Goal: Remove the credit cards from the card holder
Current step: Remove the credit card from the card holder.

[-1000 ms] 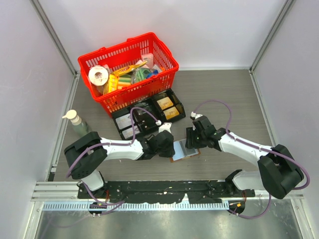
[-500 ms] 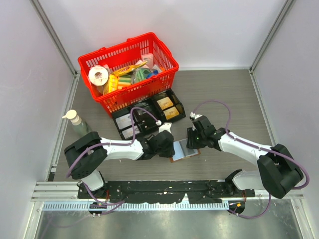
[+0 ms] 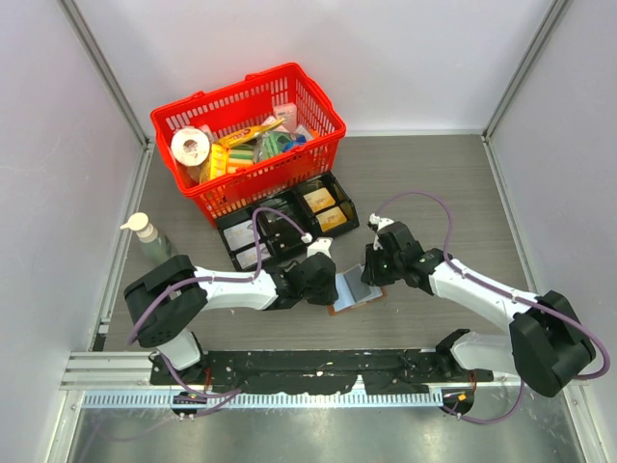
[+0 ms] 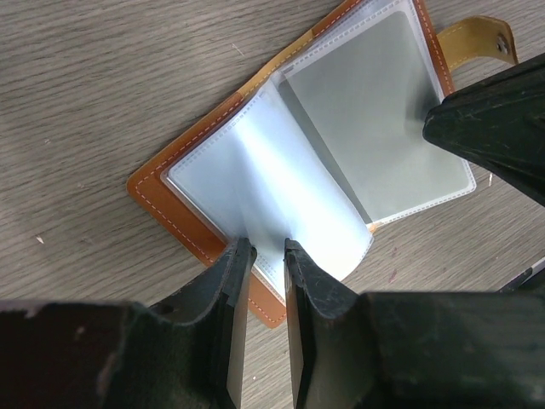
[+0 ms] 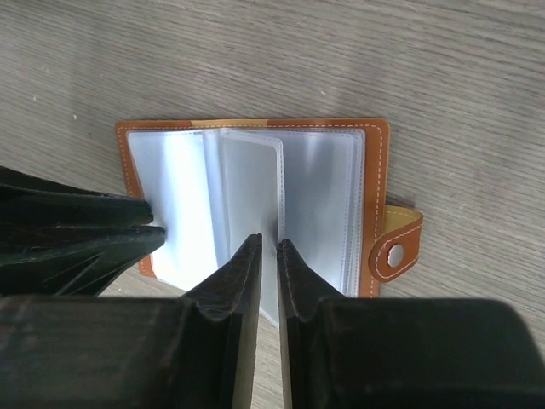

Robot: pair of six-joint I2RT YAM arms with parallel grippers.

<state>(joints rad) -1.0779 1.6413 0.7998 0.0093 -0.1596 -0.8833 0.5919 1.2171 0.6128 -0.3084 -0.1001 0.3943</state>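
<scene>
Overhead: brown leather bifold card holder lies open on grey table between both grippers. Only the wrist views show its clear sleeves. Left gripper: jaws nearly closed, pinching a lifted sleeve. Right gripper: narrow gap, nipping a middle leaf.

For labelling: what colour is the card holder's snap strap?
Tan snap strap, clearest in right wrist view.

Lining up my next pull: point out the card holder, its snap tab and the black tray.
card holder [image 5: 319, 204], right wrist view, right-hand clear sleeve.
snap tab [image 5: 394, 253], right wrist view, metal snap.
black tray [image 3: 347, 203], top view, its right rim.
</scene>
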